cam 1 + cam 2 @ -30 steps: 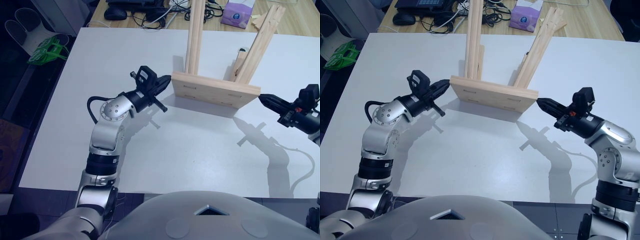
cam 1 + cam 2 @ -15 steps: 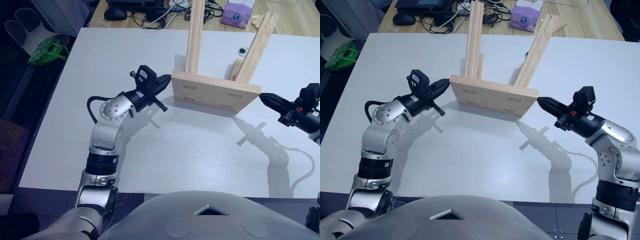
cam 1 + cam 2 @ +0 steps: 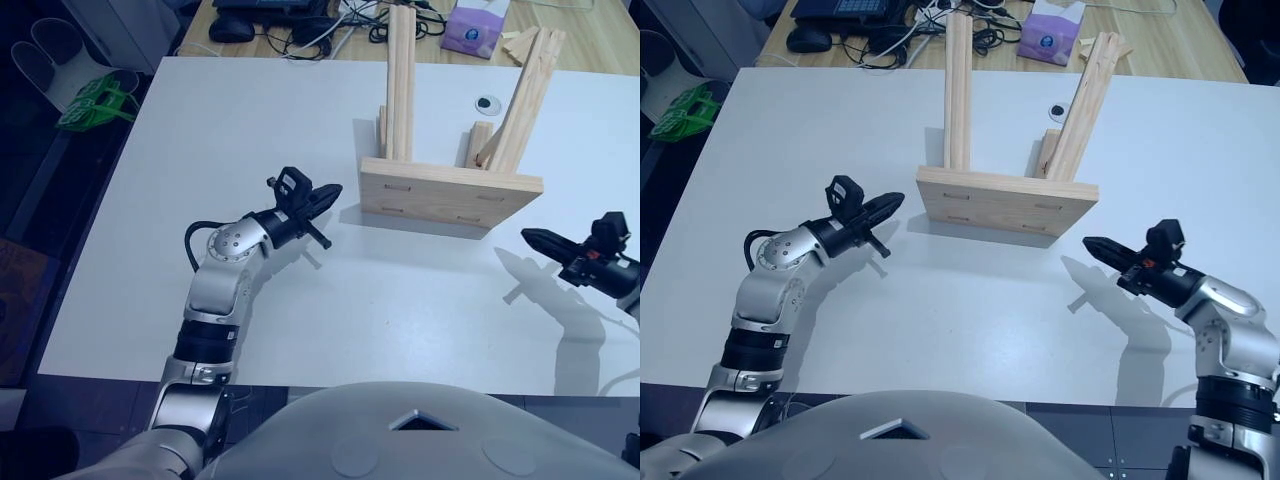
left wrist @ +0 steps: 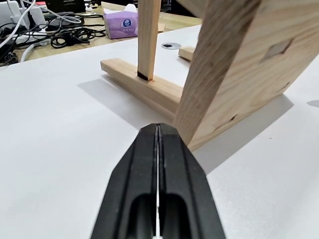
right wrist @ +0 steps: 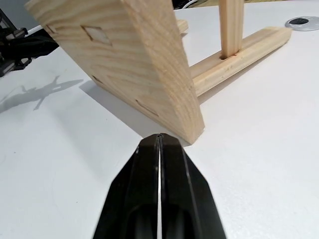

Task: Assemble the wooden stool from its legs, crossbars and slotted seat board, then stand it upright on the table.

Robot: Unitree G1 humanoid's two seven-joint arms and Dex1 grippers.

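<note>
Flanking stool (image 3: 450, 192) — left hand (image 3: 333, 189), right hand (image 3: 528, 236) pinched closed (empty).

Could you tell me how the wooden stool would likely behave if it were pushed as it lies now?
The wooden stool looks rigid, its legs slotted into the seat board, so it would probably move as one piece. Lying on its side on the smooth table, it should slide rather than roll or tip.

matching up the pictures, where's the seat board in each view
Left eye view: seat board on edge, right of centre.
Right eye view: seat board near centre.
Left wrist view: seat board just past the left claw.
Right wrist view: seat board just past the right claw.
Shared: round grey disc behind it.
</note>
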